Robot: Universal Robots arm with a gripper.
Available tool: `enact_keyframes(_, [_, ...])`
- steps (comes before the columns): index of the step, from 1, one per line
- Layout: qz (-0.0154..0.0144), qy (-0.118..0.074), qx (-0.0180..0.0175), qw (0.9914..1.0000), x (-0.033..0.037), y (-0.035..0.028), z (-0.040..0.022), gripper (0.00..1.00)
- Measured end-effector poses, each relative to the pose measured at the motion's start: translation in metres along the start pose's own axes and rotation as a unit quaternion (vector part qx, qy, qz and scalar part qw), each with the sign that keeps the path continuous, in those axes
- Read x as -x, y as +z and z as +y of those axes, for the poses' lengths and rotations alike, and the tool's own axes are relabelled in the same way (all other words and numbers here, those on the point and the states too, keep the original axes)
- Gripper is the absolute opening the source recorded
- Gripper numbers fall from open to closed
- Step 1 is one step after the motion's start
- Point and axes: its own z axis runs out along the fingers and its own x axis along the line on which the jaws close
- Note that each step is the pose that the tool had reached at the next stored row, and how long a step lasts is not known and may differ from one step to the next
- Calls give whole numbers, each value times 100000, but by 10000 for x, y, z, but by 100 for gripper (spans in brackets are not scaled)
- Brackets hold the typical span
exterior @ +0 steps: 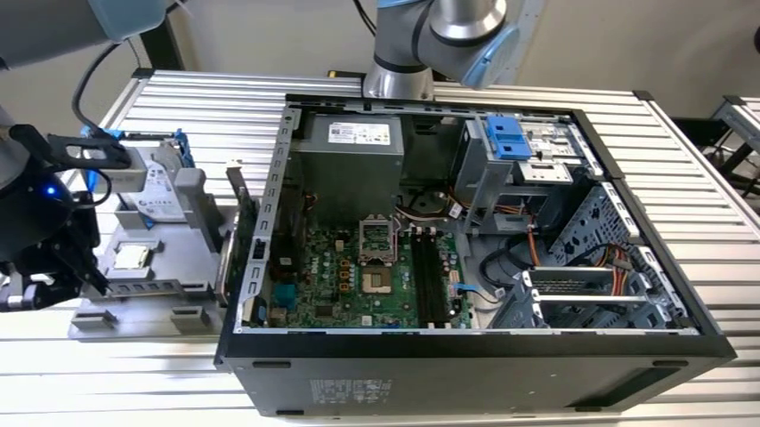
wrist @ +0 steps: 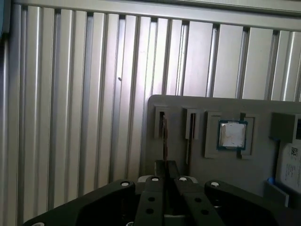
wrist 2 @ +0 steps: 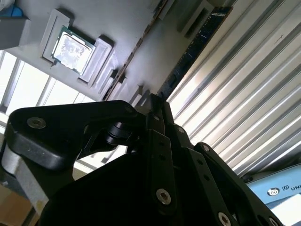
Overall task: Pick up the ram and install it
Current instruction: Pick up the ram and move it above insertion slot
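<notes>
The gripper (wrist: 165, 165) has its jaws pinched together on the end of the ram (wrist: 163, 136), which is lifted out of its slot at one end of the grey tray (wrist: 211, 106). A second stick (wrist: 190, 141) stands in the next slot. Beyond these two, the tray holds one processor chip (wrist: 231, 135) and one hard drive (exterior: 160, 200). One open computer case (exterior: 475, 356) stands beside the tray on the slatted table (exterior: 700, 187).

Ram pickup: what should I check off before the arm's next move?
1. Ram lifted out of the gray holder: ok.
2. Hand in line with that ram: ok.
3. Hand gripping the ram: ok.
4. Computer case side open: ok.
5. Black memory slots inside it look free: ok.
</notes>
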Motion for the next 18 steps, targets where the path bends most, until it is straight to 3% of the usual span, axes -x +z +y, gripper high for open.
enact_keyframes(18, [-5,0,-4,100000,7,-226,2,0])
